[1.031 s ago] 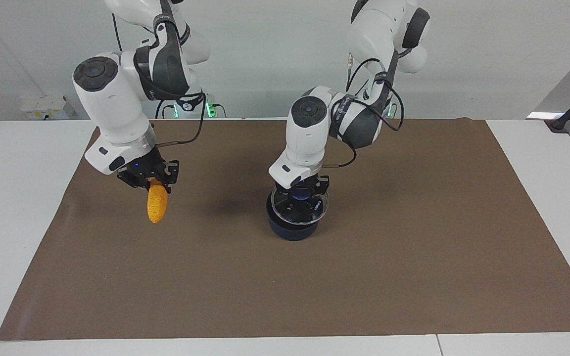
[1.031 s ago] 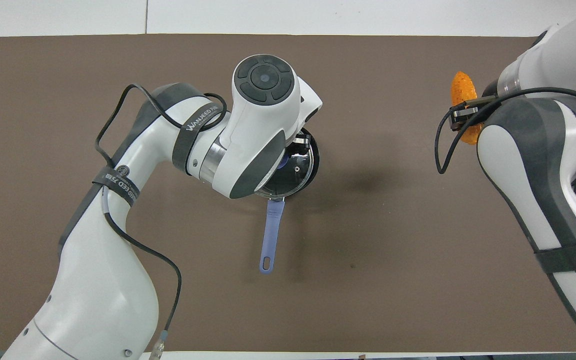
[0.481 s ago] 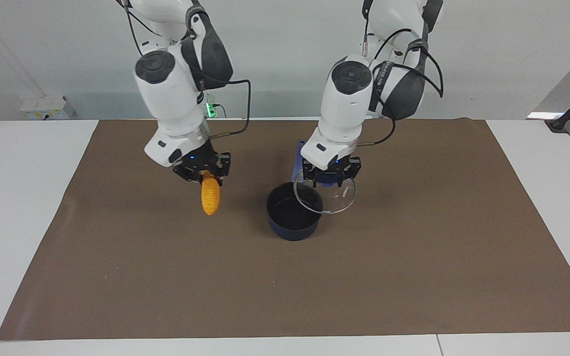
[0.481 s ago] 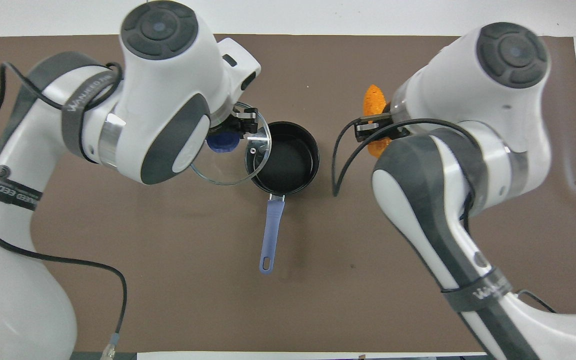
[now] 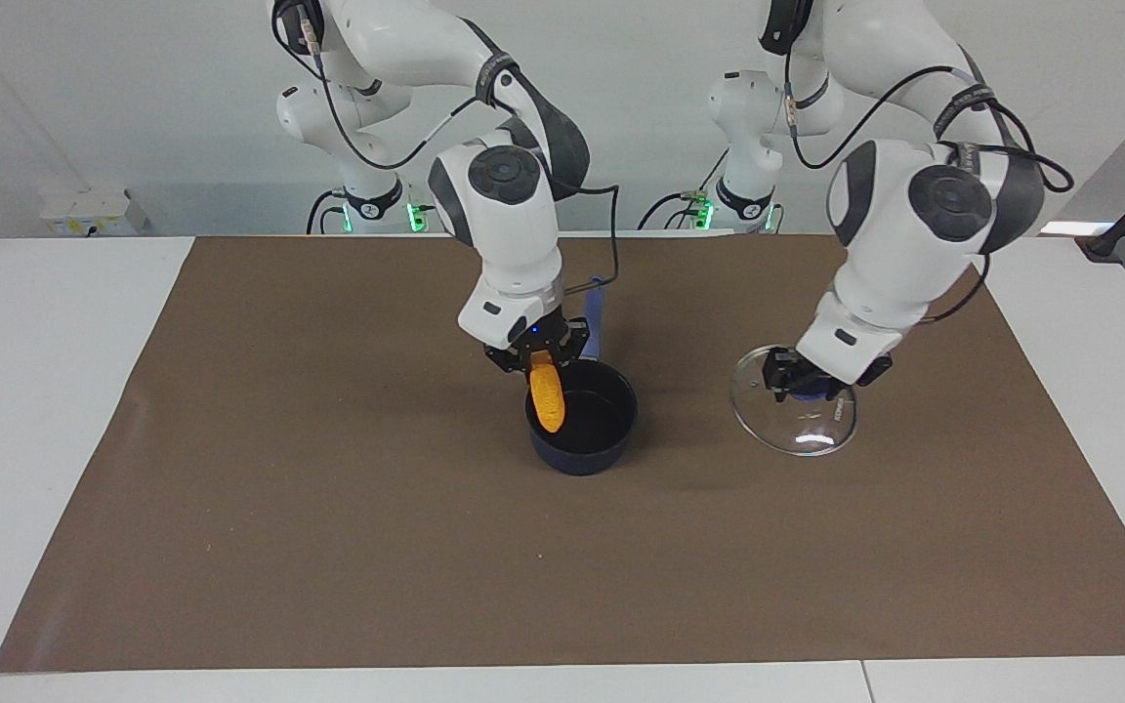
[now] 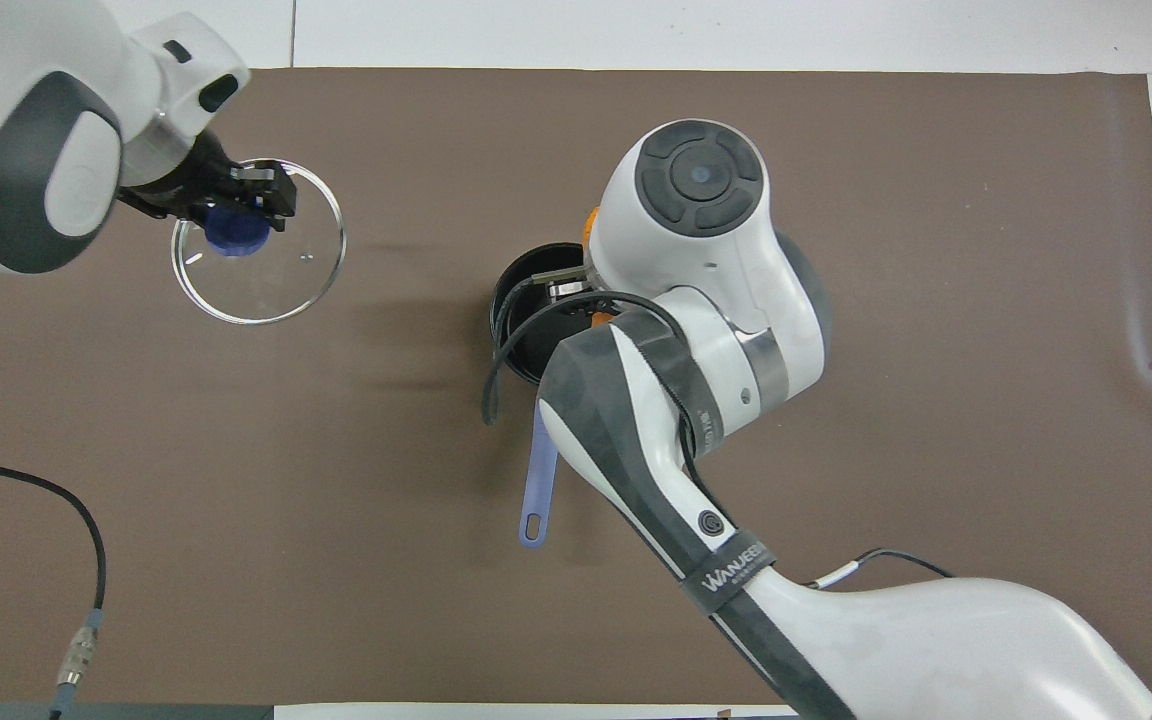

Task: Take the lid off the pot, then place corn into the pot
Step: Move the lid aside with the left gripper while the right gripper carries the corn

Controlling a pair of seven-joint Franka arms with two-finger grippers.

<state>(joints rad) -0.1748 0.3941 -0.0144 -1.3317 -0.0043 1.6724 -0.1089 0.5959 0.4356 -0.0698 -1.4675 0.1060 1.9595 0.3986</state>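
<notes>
Facing view: right gripper (image 5: 541, 353) clamped on the top end of the corn (image 5: 547, 397), cob hanging upright over the pot (image 5: 581, 418), its lower end at the rim. Pot open, mid brown mat (image 5: 328, 547). Left gripper (image 5: 802, 381) closed on the blue knob of the lid (image 5: 795, 412), over the mat toward the left arm's end, well apart from the pot.

Overhead view: right arm covers most of the pot (image 6: 521, 300); blue handle (image 6: 538, 480) points toward the robots. Sliver of corn (image 6: 591, 218) shows by the wrist. Left gripper (image 6: 236, 205) pinches the knob; lid (image 6: 258, 242) beside the pot.
</notes>
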